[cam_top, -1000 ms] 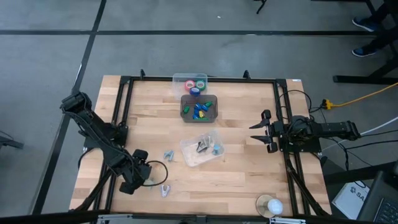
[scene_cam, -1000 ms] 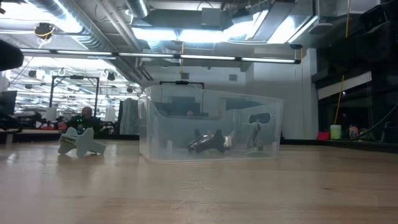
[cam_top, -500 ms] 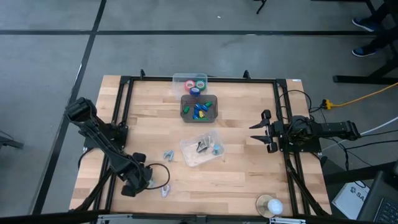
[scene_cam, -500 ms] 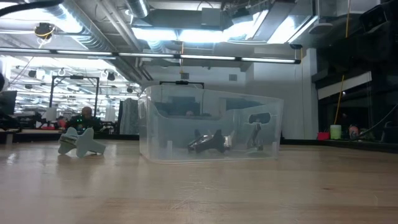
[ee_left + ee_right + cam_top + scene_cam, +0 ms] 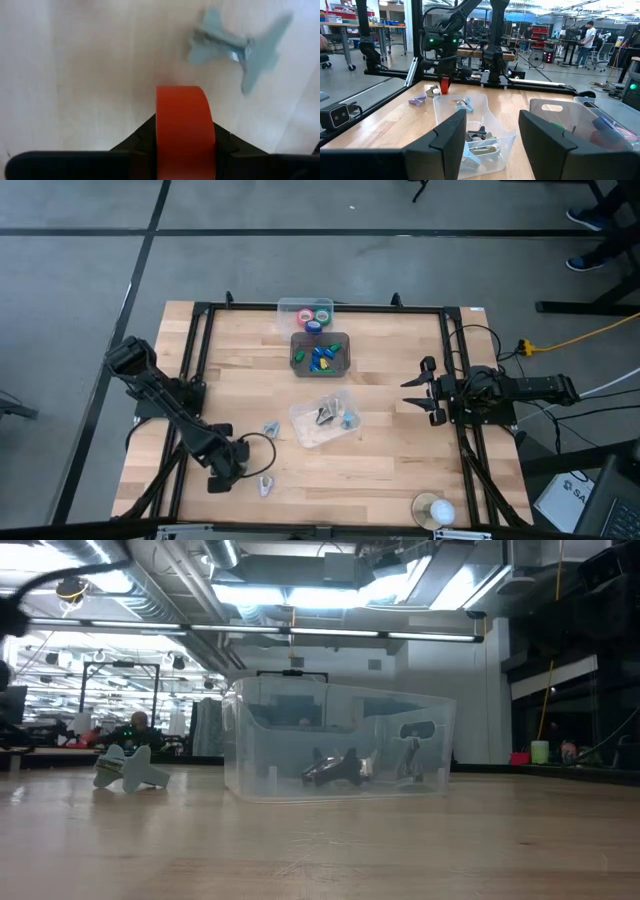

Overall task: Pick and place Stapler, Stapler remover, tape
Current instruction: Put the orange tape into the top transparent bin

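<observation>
A red tape roll (image 5: 184, 112) stands on edge between the fingers of my left gripper (image 5: 230, 468), near the table's front left. It also shows far off in the right wrist view as the red tape roll (image 5: 444, 84). Two pale blue staple removers lie loose on the table, one (image 5: 265, 486) just right of that gripper and one (image 5: 270, 429) farther back. More tape rolls (image 5: 314, 315) sit in a clear box at the far edge, and the staplers (image 5: 321, 358) in a grey bin in front of it. My right gripper (image 5: 418, 392) waits open at the right side. My left gripper pinches the red roll between its two fingers (image 5: 142, 139), one on each flat side (image 5: 161, 127). The curved band faces the wrist camera. The fingers come from above, pointing down at the table. I cannot tell whether the roll is clear of the wood.
A clear tub (image 5: 325, 421) with staple removers inside stands mid-table, also seen in the low view as the clear tub (image 5: 340, 745). A white round object (image 5: 434, 509) lies at the front right. Black frame rails (image 5: 200, 330) run along the table's sides.
My left arm has lowered its gripper a little and turned it, staying near the table's front left.
</observation>
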